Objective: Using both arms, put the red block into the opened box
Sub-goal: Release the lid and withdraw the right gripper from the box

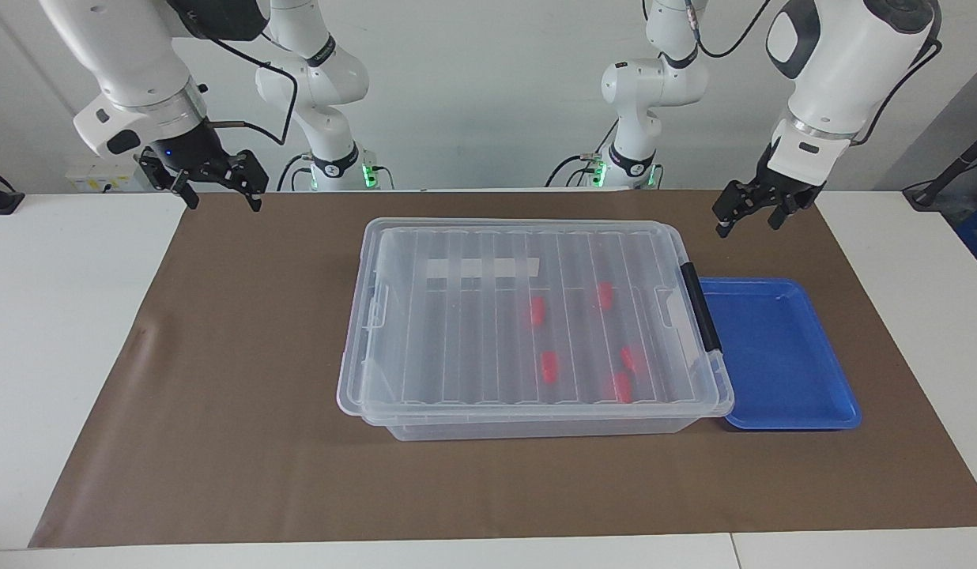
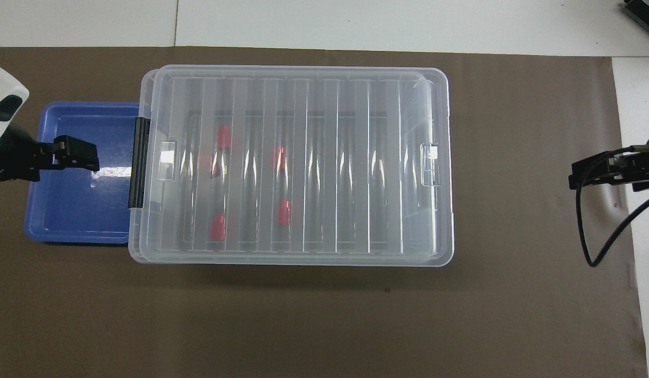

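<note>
Five red blocks (image 1: 537,310) counted inside one box (image 1: 528,328), all lying on its floor toward the left arm's end: small, bright red, roughly rectangular, alike in look, blurred through the ribbed clear lid (image 2: 295,163) resting on top. Only four plainly visible from overhead, the fifth just a faint red smear. One box only: large, transparent, with a black handle bar (image 1: 700,307) at the end toward the left arm's side and a white label strip (image 1: 480,270) on the wall nearer the robots. One shallow blue tray (image 1: 777,356) just beside that handle end, touching or nearly touching the box. One brown mat (image 1: 235,379) spread over the white tabletop (image 1: 62,316), carrying box and tray. Two arms, two grippers. Left gripper (image 1: 753,213) open, holding nothing, raised above the mat at the edge nearer the robots, close to the tray's corner; in the overhead view overlapping the tray. Right gripper (image 1: 218,188) open too, holding nothing, raised high over the mat's edge at the right arm's end, well apart from the box.
</note>
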Tool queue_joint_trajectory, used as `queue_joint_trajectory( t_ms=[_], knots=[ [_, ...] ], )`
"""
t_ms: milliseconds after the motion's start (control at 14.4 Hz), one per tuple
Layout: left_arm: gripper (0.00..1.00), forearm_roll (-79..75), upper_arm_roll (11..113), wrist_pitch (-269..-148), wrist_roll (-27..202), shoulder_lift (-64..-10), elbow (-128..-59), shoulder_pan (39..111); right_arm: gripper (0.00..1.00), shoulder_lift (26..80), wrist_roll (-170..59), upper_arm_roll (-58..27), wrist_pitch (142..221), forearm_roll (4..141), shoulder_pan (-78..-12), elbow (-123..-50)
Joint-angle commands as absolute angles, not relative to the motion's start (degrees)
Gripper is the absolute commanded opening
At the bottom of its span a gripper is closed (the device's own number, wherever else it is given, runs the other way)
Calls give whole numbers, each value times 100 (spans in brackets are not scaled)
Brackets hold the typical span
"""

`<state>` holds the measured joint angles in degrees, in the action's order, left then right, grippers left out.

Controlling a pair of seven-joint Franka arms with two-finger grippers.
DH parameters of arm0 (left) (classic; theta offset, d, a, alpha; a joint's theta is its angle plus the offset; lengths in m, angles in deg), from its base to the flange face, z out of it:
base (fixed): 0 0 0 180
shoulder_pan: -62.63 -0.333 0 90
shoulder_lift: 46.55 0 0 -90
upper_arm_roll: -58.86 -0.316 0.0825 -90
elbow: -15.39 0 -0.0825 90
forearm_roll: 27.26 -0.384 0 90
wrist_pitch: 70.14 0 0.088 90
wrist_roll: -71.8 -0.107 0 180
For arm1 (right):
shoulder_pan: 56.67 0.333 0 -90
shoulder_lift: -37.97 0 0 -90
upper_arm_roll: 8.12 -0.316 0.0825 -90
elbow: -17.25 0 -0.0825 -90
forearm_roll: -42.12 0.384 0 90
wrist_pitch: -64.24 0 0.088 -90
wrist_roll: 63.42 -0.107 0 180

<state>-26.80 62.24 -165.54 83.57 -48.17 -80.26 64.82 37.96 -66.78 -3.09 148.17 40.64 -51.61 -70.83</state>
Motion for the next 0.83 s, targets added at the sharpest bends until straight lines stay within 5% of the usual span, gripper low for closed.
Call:
queue_joint_trajectory(
  t_ms=[0,762],
  knots=[
    [100,-2823,6211,-16655,8366,-4962,-8208,6527,100,3709,-6553,-373,14747,4045,-5254,-7169],
    [100,-2823,6211,-16664,8366,-4962,-8208,6527,100,3709,-6606,-382,14765,4062,-5245,-7169]
  ],
)
